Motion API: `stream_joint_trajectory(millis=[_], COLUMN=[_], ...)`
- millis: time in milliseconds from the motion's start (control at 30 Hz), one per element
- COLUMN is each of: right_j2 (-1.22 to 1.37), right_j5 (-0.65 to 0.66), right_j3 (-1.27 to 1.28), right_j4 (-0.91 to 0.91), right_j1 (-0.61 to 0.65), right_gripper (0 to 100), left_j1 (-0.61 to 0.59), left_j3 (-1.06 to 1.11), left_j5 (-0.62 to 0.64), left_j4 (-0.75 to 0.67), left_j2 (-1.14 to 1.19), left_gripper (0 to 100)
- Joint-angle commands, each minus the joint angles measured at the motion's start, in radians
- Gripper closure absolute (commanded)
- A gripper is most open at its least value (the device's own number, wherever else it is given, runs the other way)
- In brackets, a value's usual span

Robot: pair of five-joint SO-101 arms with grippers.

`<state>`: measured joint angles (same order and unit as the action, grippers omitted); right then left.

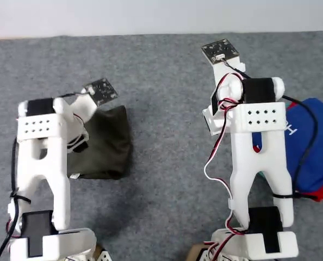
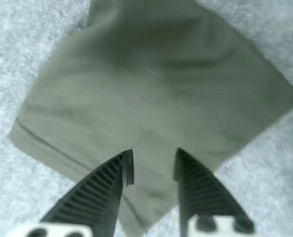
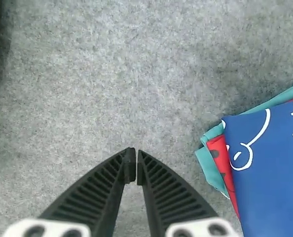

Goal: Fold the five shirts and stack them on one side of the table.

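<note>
Over the olive shirt hangs the left end effector, its jaws apart with nothing between them, aimed at the cloth near one corner. The olive shirt lies folded into a compact, roughly square packet on the grey surface, with a hemmed edge along one side. Well to the right of the olive shirt sits the stack, blue on top with red and teal edges peeping out below. Between the olive shirt and the stack, much nearer the stack, the right end effector hovers over bare surface with its jaws pressed together, holding nothing.

The olive shirt looks light, soft and limp. It would probably sag and open out if lifted by a single layer. The safest hold seems to be at a folded edge or corner, with the jaws closing on all the layers at once. A second hold on the opposite edge would help keep the packet flat. The surface looks fuzzy, so dragging the cloth would likely rumple the fold; lifting it clear seems the better course.
</note>
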<state>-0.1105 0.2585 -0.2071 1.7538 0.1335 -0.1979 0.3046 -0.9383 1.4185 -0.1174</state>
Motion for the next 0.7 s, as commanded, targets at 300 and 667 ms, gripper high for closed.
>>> stream_joint_trajectory(millis=[300,667], right_j2=[-0.024,0.260], right_j5=[-0.018,-0.155], right_j3=[0.000,-0.005], right_j4=[0.024,-0.294], right_j1=[0.259,0.582], right_gripper=[98.7,98.8], left_j1=[-0.336,-0.740], left_j3=[-0.113,-0.191], left_j5=[0.147,0.364], left_j4=[0.133,0.135], left_j2=[-0.057,-0.057], left_gripper=[99,99])
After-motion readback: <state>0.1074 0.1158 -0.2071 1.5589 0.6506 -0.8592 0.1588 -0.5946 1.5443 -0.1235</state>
